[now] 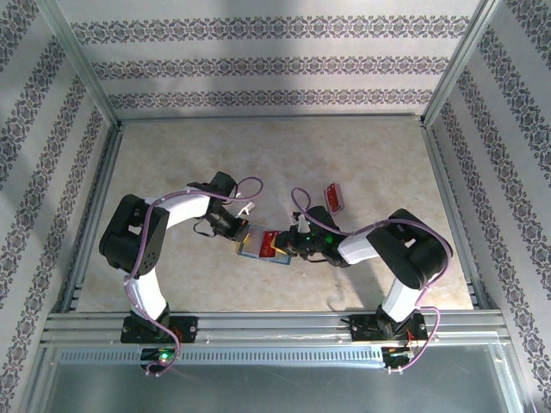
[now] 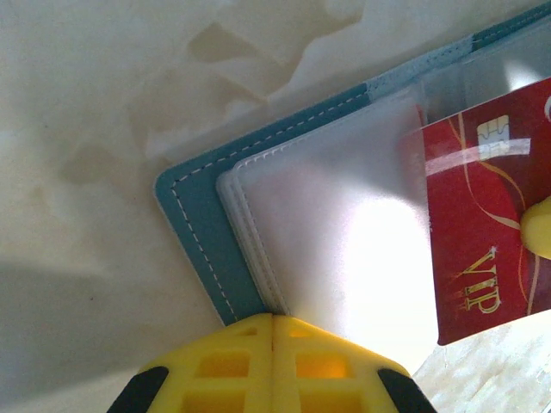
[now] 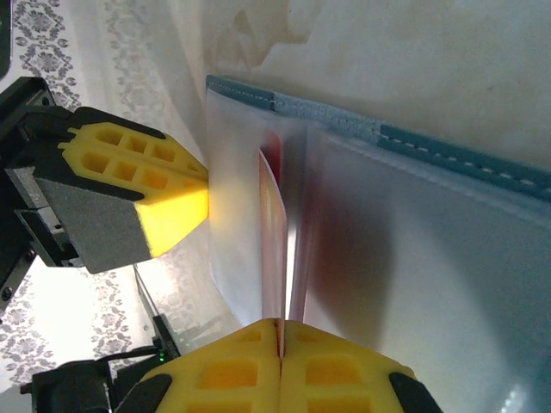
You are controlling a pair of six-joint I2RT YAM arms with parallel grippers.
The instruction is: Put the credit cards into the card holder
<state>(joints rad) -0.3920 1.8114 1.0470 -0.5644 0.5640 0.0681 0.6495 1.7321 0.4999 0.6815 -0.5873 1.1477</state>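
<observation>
The teal-blue stitched bifold card holder (image 1: 250, 249) with frosted see-through pockets lies open on the pale mottled table (image 1: 172, 155) between the two arms. The left wrist view catches the chip and gold VIP lettering of a flat red credit card (image 2: 486, 232) lying over a pocket, where the right wrist view gives just its thin edge. The right gripper (image 3: 280, 331) pinches that card tight between yellow fingers, the left gripper (image 2: 273, 331), tips pressed together, meets the card holder's edge, and from above a second red card (image 1: 334, 198) lies well apart.
</observation>
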